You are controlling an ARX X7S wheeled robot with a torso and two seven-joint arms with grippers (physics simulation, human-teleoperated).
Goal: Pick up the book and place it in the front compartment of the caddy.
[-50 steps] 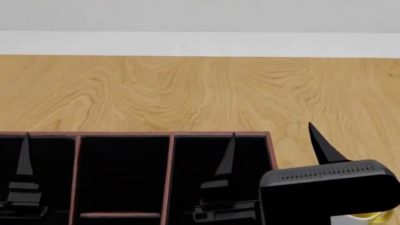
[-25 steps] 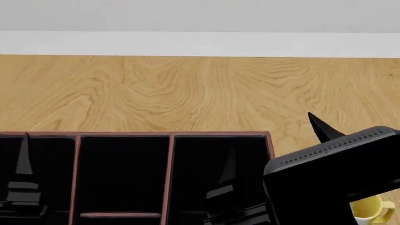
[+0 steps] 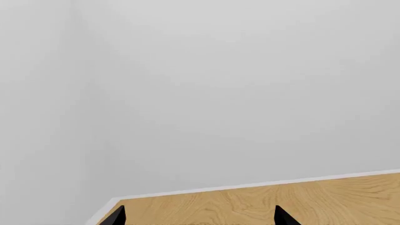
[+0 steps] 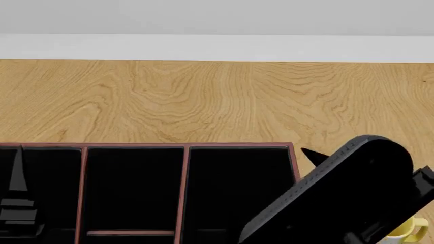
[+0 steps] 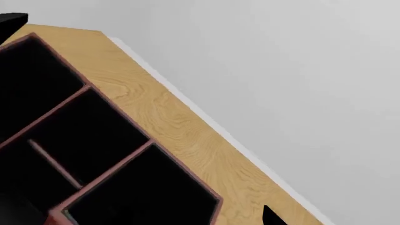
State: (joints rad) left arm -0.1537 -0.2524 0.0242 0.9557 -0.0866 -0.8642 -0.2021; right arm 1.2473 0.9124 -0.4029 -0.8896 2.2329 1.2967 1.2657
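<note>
The book shows in no view. The caddy (image 4: 184, 173), black inside with reddish-brown rims, lies along the near edge of the head view. Its narrow middle well, the front compartment (image 4: 132, 188), ends at a short cross divider (image 4: 129, 233). My left gripper (image 3: 200, 219) is open over bare wood, and one finger (image 4: 17, 173) stands over the caddy's left well. My right gripper (image 5: 190, 220) hangs tilted at the caddy's right corner. One fingertip (image 5: 272, 216) shows over the wood and the other is lost against the black well; the jaws look open and hold nothing.
A white-and-yellow mug (image 4: 407, 230) peeks out from under my right arm's black housing (image 4: 339, 198) at the lower right. The wooden tabletop (image 4: 217, 101) runs back to a white strip and a grey wall.
My right arm has rolled and lifted, so its housing now slants across the caddy's right corner and covers part of the mug. The left gripper has drifted slightly left.
</note>
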